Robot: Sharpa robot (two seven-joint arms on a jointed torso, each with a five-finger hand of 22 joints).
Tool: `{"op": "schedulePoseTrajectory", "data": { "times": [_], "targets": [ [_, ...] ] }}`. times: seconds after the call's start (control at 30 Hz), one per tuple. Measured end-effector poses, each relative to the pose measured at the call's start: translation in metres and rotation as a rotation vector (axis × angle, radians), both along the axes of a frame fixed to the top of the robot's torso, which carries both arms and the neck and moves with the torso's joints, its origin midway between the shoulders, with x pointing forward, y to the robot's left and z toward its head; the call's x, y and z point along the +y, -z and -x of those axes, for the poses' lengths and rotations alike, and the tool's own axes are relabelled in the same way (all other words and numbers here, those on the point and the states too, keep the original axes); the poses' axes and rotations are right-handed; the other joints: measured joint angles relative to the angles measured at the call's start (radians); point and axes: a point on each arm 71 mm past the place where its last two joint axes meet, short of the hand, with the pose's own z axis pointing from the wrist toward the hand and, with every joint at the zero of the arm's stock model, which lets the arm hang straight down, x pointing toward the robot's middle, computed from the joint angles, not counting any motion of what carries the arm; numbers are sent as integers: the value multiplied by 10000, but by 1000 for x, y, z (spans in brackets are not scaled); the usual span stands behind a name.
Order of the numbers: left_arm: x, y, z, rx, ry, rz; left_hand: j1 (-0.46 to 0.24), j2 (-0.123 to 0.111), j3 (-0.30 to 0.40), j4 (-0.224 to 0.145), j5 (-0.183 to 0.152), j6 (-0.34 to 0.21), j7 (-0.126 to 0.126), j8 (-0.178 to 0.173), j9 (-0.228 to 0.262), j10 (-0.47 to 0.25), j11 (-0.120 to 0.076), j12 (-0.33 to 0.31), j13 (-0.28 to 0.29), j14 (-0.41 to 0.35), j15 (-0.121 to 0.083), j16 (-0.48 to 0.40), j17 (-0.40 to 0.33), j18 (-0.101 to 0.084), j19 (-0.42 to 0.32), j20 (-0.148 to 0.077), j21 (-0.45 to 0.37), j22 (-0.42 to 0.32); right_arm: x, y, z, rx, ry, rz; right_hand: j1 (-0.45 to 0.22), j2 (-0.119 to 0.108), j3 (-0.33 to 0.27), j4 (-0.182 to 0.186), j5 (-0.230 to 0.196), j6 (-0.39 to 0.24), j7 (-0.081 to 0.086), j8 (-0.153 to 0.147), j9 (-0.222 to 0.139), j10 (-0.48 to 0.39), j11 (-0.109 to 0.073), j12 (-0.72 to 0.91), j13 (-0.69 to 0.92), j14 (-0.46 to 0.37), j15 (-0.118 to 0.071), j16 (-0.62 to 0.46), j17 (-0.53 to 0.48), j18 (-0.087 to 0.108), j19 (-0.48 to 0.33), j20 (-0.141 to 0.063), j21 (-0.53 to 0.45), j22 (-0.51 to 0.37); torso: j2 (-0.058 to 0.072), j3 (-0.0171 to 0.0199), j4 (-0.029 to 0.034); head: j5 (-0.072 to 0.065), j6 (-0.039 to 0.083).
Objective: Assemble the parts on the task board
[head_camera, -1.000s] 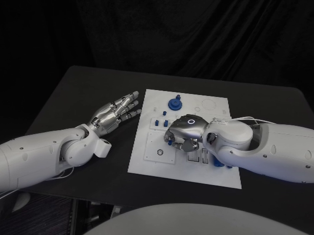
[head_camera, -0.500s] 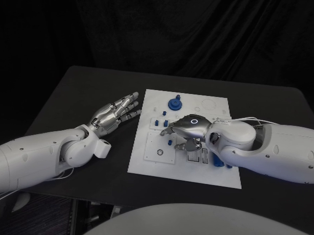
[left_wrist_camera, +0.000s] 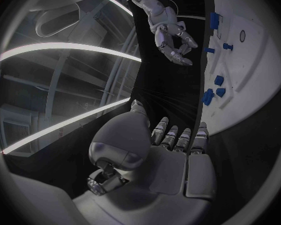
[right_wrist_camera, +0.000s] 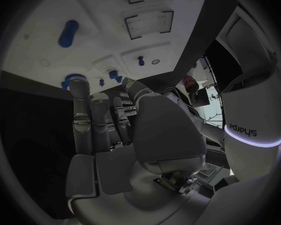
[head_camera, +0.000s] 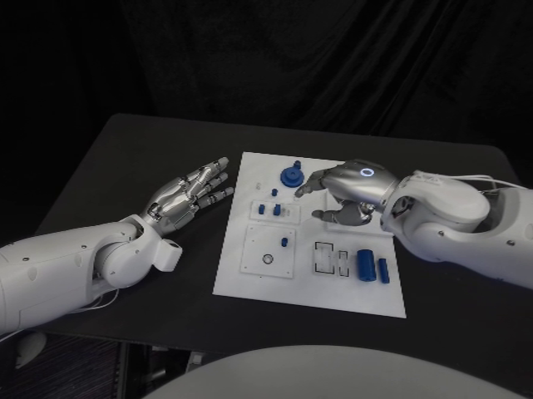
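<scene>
The white task board [head_camera: 314,287] lies in the middle of the black table. A blue round knob [head_camera: 290,176] stands near its far edge, with two small blue pieces [head_camera: 270,210] closer in. A small blue peg [head_camera: 284,242] stands in a square plate, and a blue cylinder [head_camera: 366,263] lies beside a thinner blue piece [head_camera: 385,269]. My right hand [head_camera: 344,193] hovers over the board's far middle, fingers loosely apart and holding nothing. My left hand [head_camera: 192,193] hovers left of the board, flat and spread. The right wrist view looks past the fingers [right_wrist_camera: 90,120] at the peg [right_wrist_camera: 140,61].
A small black ring [head_camera: 268,259] sits on the board's near left plate. Two framed rectangular slots [head_camera: 331,257] lie beside the cylinder. Bare black table [head_camera: 135,158] surrounds the board on all sides, and dark curtain hangs behind it.
My right hand has lifted off the small blue peg and drawn back toward the board's far side. The peg and the blue cylinder now stand uncovered. The left hand has stayed still.
</scene>
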Motion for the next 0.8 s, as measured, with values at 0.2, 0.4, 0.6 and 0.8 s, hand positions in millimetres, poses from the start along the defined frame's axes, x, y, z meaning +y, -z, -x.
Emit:
{"op": "schedulePoseTrajectory", "data": {
  "times": [0.2,0.4,0.6,0.8],
  "targets": [
    [0,0,1,-15,-53,-26,-136,-58,-47,-2,-112,52,-52,0,0,11,-25,0,1,-8,-92,0,2,-1,-10,-130,0,-30,-39,-16,-9,358,1327,-28,-981,124,-419,720,-1863,134,22,-61,-246,-198,125,-295,-654,28,106,231,0,-2,123,124,105,-1,1,1,0,-111,0],
    [-1,0,0,-33,-89,-56,-136,-58,-46,-1,13,52,-52,0,0,10,-25,0,1,-14,-157,0,4,0,8,-181,0,-41,-67,-12,-16,796,2299,176,-1081,23,-596,897,-2046,240,116,-61,-367,220,91,-267,-954,57,135,412,-6,0,188,188,349,-1,2,2,0,-175,0],
    [-2,0,0,-39,-90,-61,-136,-58,-46,-2,94,52,-52,0,-11,10,-25,0,2,-14,-156,0,6,-1,9,-181,0,-41,-82,6,-14,1410,2822,376,-899,64,-639,853,-1616,430,177,-61,-451,792,2,-100,-1161,119,73,533,18,-2,320,141,541,-2,6,2,-1,-171,0],
    [-2,0,0,-44,-122,-83,-46,-30,-17,-31,207,-88,-247,0,-44,9,50,0,2,-14,-156,0,6,0,-112,-211,-108,-342,-85,21,-9,1858,2932,456,-834,20,-665,764,-1466,540,287,-61,-483,949,-41,-72,-1259,151,41,532,-53,-2,356,106,541,-3,7,6,0,-193,0]
  ]
}}
